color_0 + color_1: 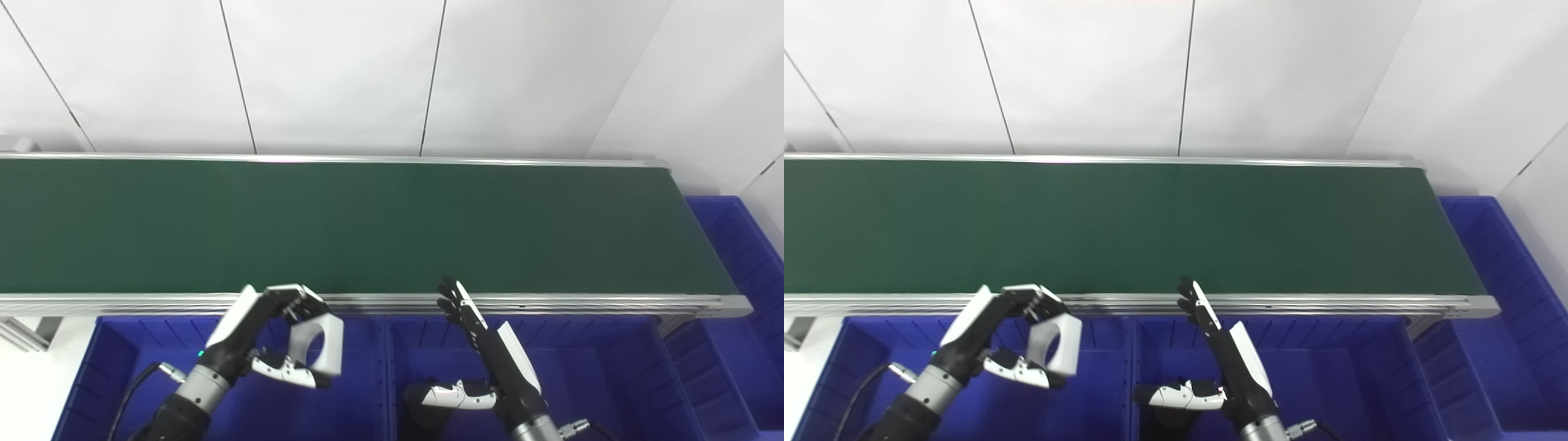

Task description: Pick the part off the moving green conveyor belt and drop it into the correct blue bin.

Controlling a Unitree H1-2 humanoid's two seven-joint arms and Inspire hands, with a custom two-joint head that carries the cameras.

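Observation:
The green conveyor belt [367, 220] runs across the view with no part on it. My left hand [269, 334] is shut on a white block-shaped part with a round hole [315, 343], held between fingers and thumb above the left blue bin [110, 367] near the belt's front rail. My right hand [471, 349] is open, fingers stretched up toward the rail and thumb out to the left, over the middle blue bin [606, 367]. It holds nothing.
An aluminium rail [551, 302] edges the belt's near side. A third blue bin [741, 257] stands at the belt's right end. A dark object [422, 410] lies in the middle bin under my right thumb. White wall panels stand behind.

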